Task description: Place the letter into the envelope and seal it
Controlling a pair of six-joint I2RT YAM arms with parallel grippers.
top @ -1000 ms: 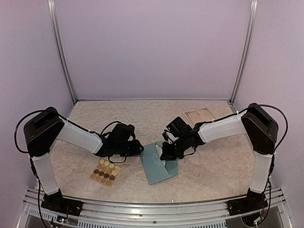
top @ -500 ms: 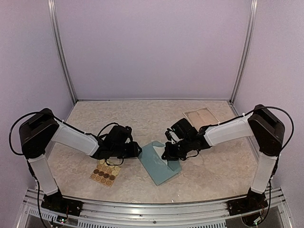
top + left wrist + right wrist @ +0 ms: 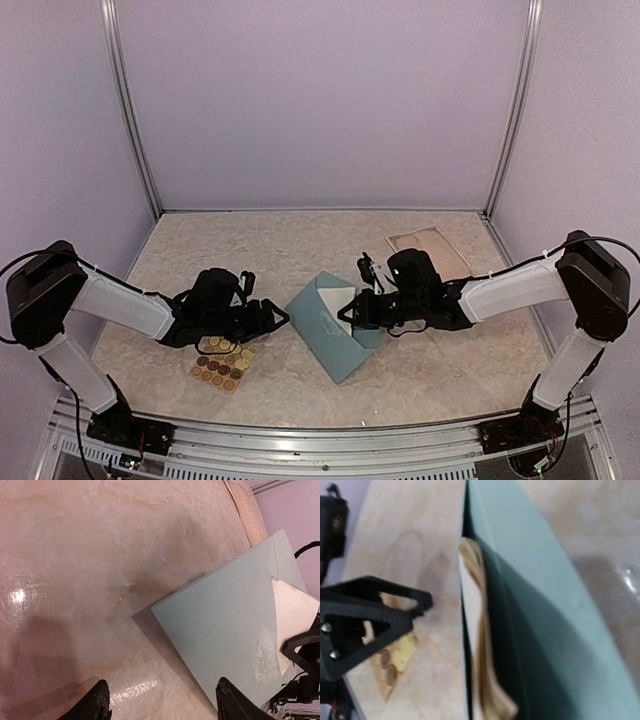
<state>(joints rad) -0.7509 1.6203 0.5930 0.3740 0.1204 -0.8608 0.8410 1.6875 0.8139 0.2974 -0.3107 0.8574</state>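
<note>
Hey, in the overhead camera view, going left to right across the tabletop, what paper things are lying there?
sticker sheet → envelope → cream sheet, which lies farther back, by the right rear corner.

There are two arms, the left arm [image 3: 115, 300] and the right arm [image 3: 510, 290], and two grippers, the left gripper [image 3: 275, 316] and the right gripper [image 3: 347, 313], one on each arm. The one table [image 3: 300, 240] bears one blue envelope [image 3: 335, 335], one cream letter [image 3: 340, 296], one tan sticker sheet [image 3: 220, 368] and one more cream sheet [image 3: 428, 246]. The round stickers stand in several rows, but the left gripper covers part of the sheet, so they cannot be counted.
</note>
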